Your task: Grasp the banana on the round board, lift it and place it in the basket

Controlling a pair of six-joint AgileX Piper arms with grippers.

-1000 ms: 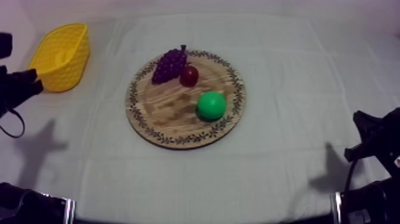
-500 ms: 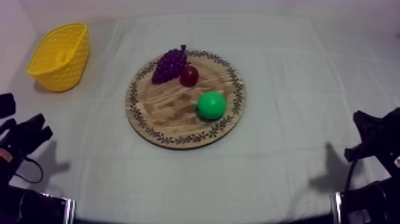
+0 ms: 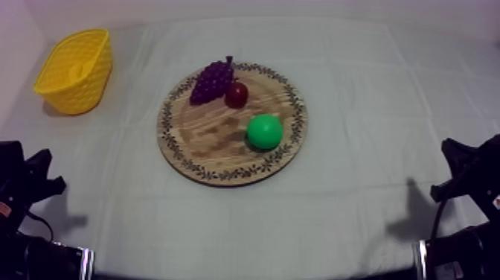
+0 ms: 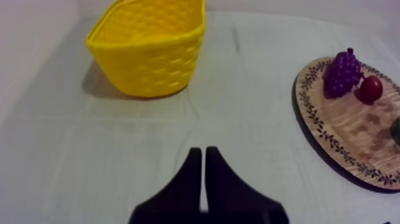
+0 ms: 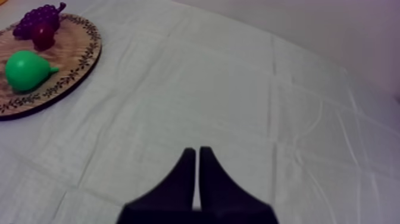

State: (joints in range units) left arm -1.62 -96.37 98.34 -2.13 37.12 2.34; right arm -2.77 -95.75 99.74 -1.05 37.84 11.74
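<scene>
Banana (image 3: 74,71), apparently the pale shape inside the basket (image 3: 88,91) at ten o'clock from the board (image 3: 208,141), looks light, stiff and slick, best pinched mid-length; left gripper (image 4: 202,150) and right gripper (image 5: 197,150) are both closed on nothing.

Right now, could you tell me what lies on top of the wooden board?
On the wooden board: a bunch of grapes, a small red fruit, a pear. Wood beneath them is hidden.

Looks like a robot lab bench: cloth-covered table (image 3: 357,112), plain wall (image 5: 333,30), toy fruit (image 3: 264,132) on a board (image 3: 216,141).
</scene>
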